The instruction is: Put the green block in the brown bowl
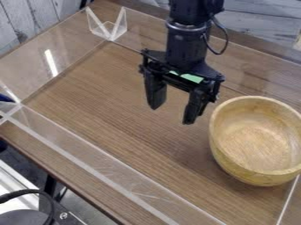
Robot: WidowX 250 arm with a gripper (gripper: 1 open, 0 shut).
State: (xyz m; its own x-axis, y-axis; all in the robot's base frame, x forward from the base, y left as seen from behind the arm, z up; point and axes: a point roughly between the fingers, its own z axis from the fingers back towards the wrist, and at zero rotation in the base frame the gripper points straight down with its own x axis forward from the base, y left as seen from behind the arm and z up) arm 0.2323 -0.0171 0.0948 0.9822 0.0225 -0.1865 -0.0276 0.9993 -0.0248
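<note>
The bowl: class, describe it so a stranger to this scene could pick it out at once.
Start at the wooden table and go to its right edge. The bowl sits there, right of the open gripper. It is the only round, light-tan, hollow thing there.

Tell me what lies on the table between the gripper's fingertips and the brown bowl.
Nothing: in the camera view, only bare wood-grain tabletop separates the open gripper from the brown bowl.

Black arm upright, hand (174, 101) pointing down, fingers spread wide
</note>
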